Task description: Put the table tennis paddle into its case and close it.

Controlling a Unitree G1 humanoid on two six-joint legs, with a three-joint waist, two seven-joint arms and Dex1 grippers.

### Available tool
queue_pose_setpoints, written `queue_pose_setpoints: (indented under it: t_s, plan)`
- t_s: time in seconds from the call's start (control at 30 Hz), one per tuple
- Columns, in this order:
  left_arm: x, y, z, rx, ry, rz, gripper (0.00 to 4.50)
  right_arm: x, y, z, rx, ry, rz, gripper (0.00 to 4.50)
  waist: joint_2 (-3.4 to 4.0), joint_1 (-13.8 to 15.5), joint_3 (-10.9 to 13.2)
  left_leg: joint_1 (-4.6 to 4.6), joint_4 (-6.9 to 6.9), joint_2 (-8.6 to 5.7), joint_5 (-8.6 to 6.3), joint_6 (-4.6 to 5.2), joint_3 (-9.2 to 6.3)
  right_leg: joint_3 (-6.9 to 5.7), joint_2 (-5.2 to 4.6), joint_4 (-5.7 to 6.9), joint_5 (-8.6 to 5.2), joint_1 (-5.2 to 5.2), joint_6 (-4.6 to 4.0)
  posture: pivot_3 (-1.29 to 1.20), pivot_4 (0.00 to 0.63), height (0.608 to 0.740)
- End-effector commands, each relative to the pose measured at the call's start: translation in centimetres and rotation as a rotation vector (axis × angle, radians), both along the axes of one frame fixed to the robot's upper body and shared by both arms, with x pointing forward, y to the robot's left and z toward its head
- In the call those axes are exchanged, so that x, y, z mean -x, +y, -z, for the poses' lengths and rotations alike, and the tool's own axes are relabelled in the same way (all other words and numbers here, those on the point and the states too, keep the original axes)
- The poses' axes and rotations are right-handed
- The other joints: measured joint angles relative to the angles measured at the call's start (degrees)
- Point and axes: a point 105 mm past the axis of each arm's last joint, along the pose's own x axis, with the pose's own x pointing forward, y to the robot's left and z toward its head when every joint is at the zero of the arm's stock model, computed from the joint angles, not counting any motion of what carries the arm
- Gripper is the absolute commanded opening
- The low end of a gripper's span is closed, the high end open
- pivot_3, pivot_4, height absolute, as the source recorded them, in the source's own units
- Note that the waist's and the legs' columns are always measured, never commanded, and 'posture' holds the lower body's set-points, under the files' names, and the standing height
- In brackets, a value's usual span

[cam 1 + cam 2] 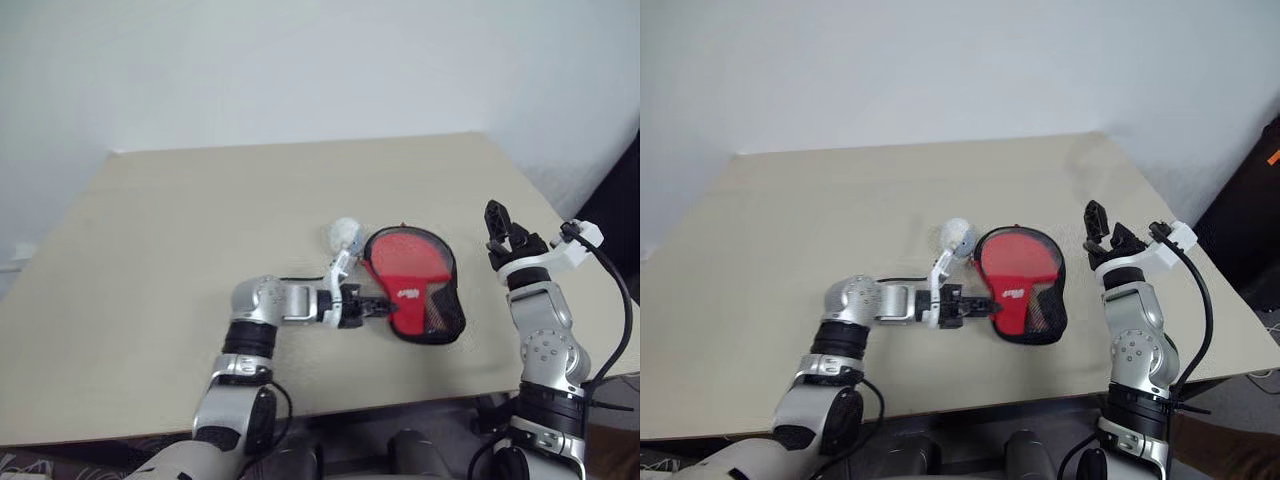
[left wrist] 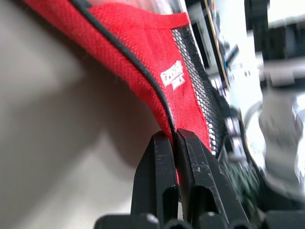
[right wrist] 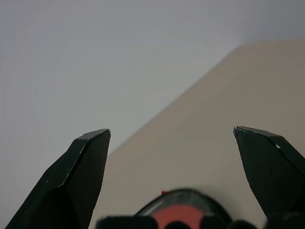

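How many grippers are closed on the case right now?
1. The left gripper is pinched shut on the black-trimmed edge of the red case on the table. The right gripper is raised beside the case, open and empty.

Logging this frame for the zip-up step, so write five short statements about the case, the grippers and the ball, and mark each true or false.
1. The left gripper is shut on the edge of the case. True.
2. The right gripper is shut on the case. False: it is open, raised beside the case, holding nothing.
3. The case lies on the table, red side with the white logo up. True.
4. The ball lies inside the case. False: it sits on the table just outside the case's rounded end.
5. The case has black mesh along one side. True.
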Motion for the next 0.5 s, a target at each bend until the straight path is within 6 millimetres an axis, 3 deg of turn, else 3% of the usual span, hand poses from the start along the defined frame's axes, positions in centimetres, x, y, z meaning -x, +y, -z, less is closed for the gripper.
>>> queue_pose_setpoints:
  t_s: [0.03,0.17,0.3,0.5]
  plan:
    - [1.3,1.4,-2.4,0.063,-0.021,0.043,0.02,0.0,0.1,-1.5,0.02,-0.042,-0.007,4.5,0.0,-0.01,0.0,0.01,0.01,0.0,0.0,0.0,0.0,0.0,0.0,0.0,0.0,0.01,0.0,0.0,0.0,0.74]
    - [3.7,3.9,-3.7,0.123,-0.032,0.108,0.02,-0.1,0.3,-1.2,0.028,-0.023,-0.018,4.5,0.0,-0.27,0.0,0.09,0.07,0.02,0.0,-0.01,-0.01,0.0,-0.01,0.09,0.0,0.05,-0.01,0.0,0.0,0.74]
    - [4.6,5.6,-1.0,-0.033,0.078,0.076,0.02,-0.3,0.7,-0.7,0.046,0.011,-0.038,4.5,0.02,-0.31,0.0,0.21,0.08,0.04,0.0,-0.01,-0.02,0.01,-0.02,0.18,-0.02,0.09,-0.03,0.0,0.0,0.74]
    - [5.1,7.4,-0.4,-0.147,0.128,0.047,0.02,-0.5,0.8,-0.3,0.05,0.042,-0.06,4.5,-0.03,-0.18,0.02,0.19,0.29,0.03,0.0,-0.01,-0.03,0.0,-0.01,0.33,-0.07,0.09,-0.13,0.0,0.0,0.74]
